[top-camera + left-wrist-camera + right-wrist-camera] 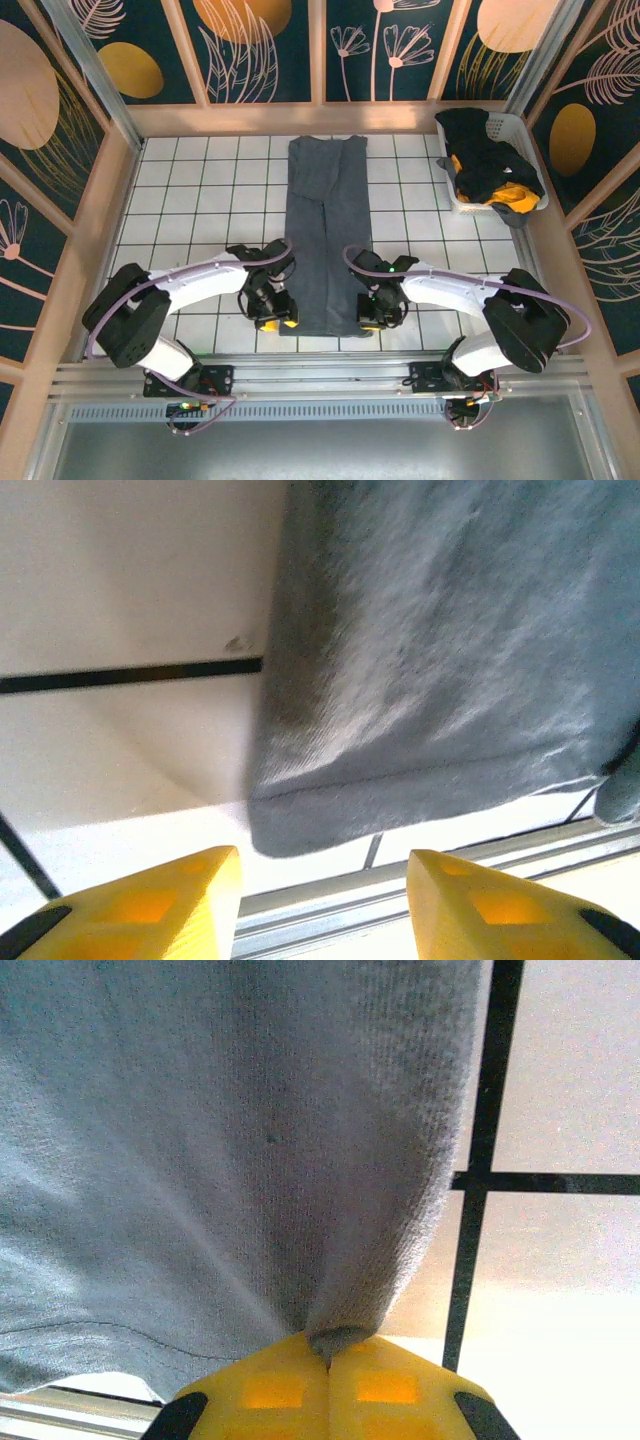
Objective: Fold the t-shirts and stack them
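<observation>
White-tiled table (pixel 200 200) filled the space between flowered panels (pixel 250 45), and the grey t-shirt (pixel 328 220) lay down its middle as a narrow strip. Its long axis ran near to far, with the collar end pointing to the far wall and the hem at the near edge, between the two arms. At the far right stood the white basket (pixel 462 200), well apart from the strip, holding black shirts (pixel 480 150) and an orange-yellow one (pixel 510 192).

Both arms had reached the hem, one at each near corner, about equally close. The right gripper (pixel 330 1345) was pressed together, pinching the near right corner so that the cloth puckered into its tips. The left gripper (pixel 325 865) stood spread with nothing between its fingers. The near left corner (pixel 290 820) lay just beyond them, towards the far side and slightly left of the gap.

The next fold would probably carry the hem far along that axis, so the left side first needed to close on its corner.
</observation>
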